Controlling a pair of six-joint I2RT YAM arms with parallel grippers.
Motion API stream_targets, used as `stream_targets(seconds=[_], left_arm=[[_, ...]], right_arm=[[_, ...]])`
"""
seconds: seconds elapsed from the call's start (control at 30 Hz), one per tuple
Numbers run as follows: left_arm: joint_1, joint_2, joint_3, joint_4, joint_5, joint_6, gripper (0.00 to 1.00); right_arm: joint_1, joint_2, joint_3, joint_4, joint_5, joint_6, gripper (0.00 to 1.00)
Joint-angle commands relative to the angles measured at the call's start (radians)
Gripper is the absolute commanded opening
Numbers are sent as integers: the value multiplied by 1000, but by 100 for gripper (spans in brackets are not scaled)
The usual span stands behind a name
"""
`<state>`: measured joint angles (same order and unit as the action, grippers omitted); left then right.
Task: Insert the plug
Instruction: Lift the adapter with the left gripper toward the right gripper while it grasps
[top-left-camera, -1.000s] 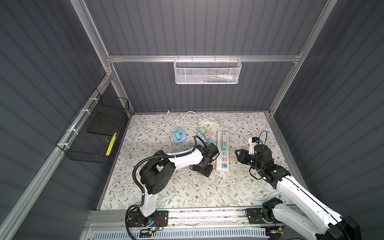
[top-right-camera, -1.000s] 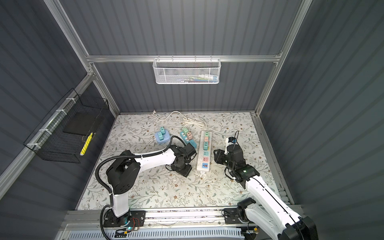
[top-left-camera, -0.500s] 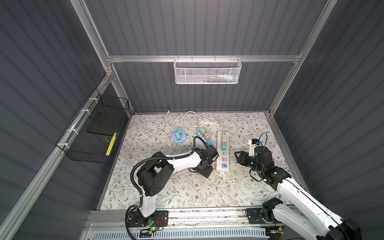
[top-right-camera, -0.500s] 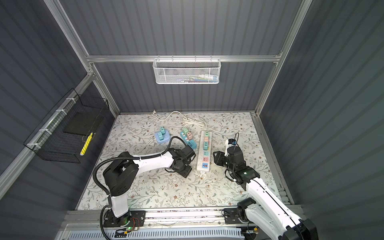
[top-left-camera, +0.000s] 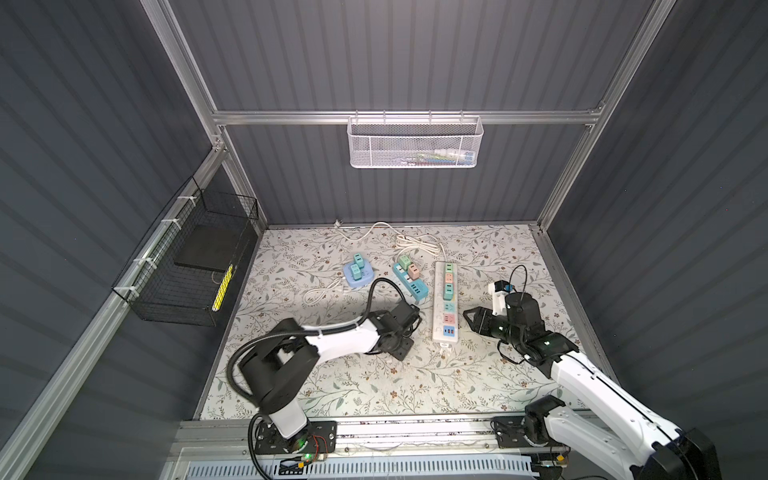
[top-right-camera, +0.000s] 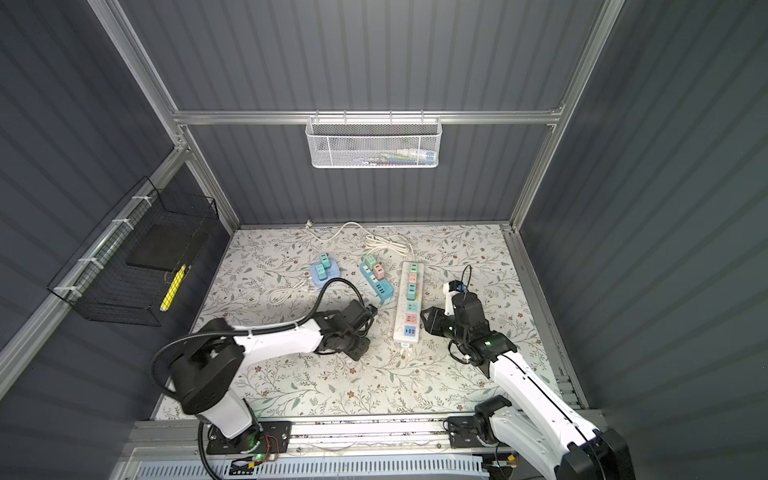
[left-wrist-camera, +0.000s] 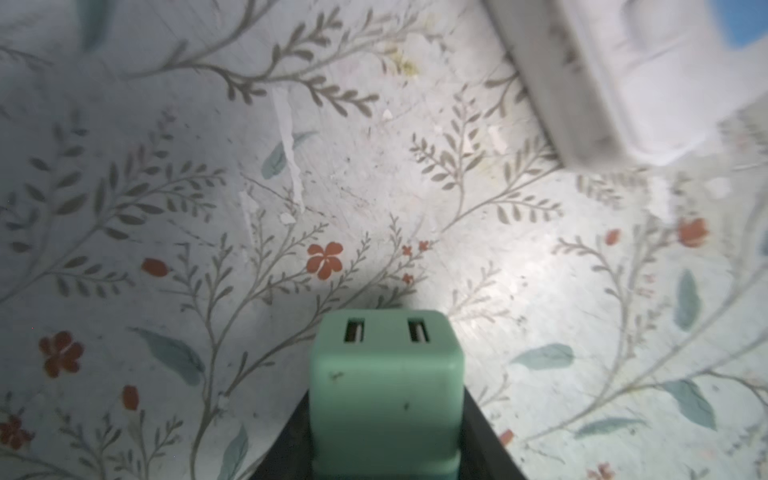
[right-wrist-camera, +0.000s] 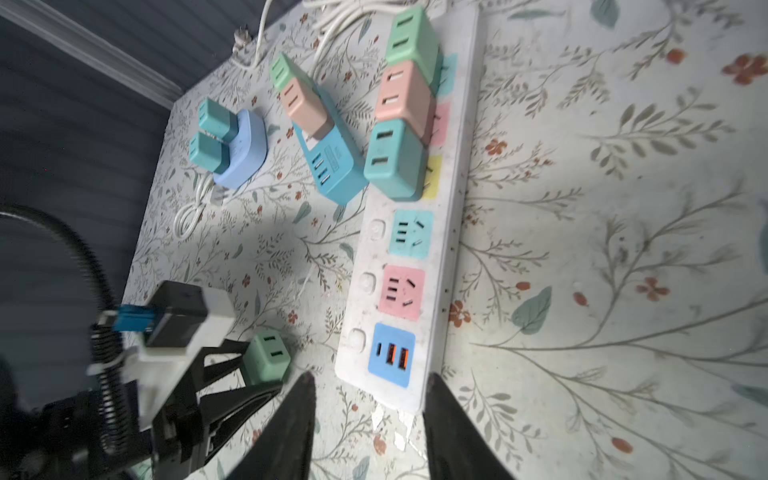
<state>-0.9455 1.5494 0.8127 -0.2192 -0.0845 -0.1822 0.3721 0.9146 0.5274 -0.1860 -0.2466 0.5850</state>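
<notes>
Left gripper (right-wrist-camera: 259, 368) was clamped shut on the green plug (left-wrist-camera: 386, 390), low over the mat (left-wrist-camera: 374, 187). It sat just beside the near end of the power strip (top-left-camera: 445, 307), not over it. Couldn't tell if the plug touched the mat.

Right gripper (right-wrist-camera: 370, 376) was part open and empty, jaws just to the right of the strip's near end. Contact with it was unclear.

Risks as I judged them:
- Prongs were hidden from every view, so orientation was unconfirmed. Wrong rotation against the slots would jam it.
- Nothing held the strip. A push off vertical would likely slide or tip it.
- My jaws only had the back of the plug, so side load could twist it in the grip.
- Free spots were the teal socket (right-wrist-camera: 409, 235) and the pink socket (right-wrist-camera: 401, 293). The teal one sat right against the big teal plug (right-wrist-camera: 395, 160), which I could clip.
- The two grippers were close together, so crossing to the strip risked a knock.
</notes>
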Motion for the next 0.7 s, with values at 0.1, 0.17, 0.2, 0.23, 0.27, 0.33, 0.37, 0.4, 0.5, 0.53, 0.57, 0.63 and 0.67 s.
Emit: stream_targets(seconds=[0.1,0.17,0.2,0.23,0.27,0.33,0.37,0.4,0.5,0.53,0.57,0.63,0.67], left_arm=[[-32,-174,-155,500,28,140,27],[-32,-160,-94,421,45,156,27],[-33,-159,-83,411,60,166,26],[-36,-166,-87,417,67,168,26],[-37,-174,-96,431,85,176,26],[-38,-188,-96,426,97,191,26],[-39,-191,-93,418,109,202,26],[-43,-195,-90,409,114,209,26],[-50,-206,-84,396,119,217,26],[-53,-209,-83,394,114,220,26],[-53,-213,-83,393,114,220,26],[-56,-219,-83,394,113,216,26],[-57,-222,-84,397,112,215,26]], right_arm=[[33,-17,51,11,-213,-49,43],[57,5,71,17,-247,-60,49],[73,14,73,33,-258,-64,51],[84,24,79,48,-277,-67,52],[97,38,88,61,-299,-71,54],[122,76,126,42,-317,-99,56],[137,99,147,27,-317,-116,56],[147,118,160,19,-316,-126,57],[163,165,180,36,-337,-124,57],[168,177,184,47,-347,-121,57],[175,192,191,54,-346,-116,57],[193,233,207,55,-329,-116,56],[201,251,217,51,-326,-120,56]])
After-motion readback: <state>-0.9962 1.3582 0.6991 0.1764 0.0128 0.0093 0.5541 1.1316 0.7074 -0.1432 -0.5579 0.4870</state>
